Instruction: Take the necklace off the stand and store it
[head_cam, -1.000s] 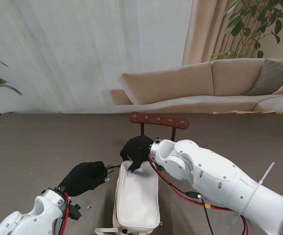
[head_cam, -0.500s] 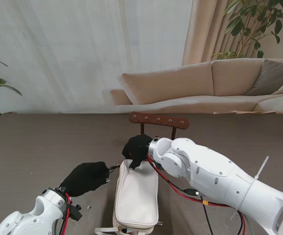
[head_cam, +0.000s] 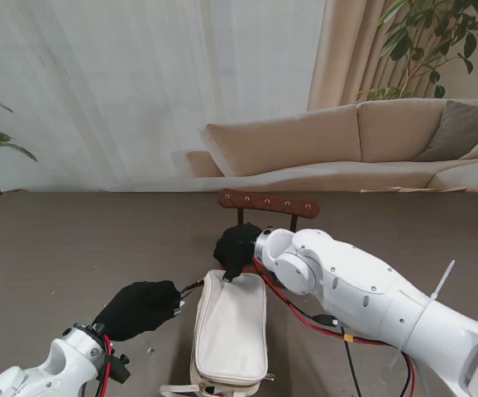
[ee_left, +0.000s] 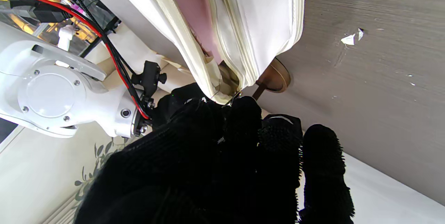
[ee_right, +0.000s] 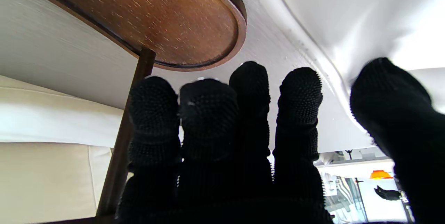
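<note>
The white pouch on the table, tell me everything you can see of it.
The pouch is a cream, leather-looking oblong case lying flat on the grey table, long side running away from me, just in front of the wooden stand. The left wrist view shows its zip open and a pink lining. The left hand pinches its zip pull at the far left corner; the right hand presses its far end.
</note>
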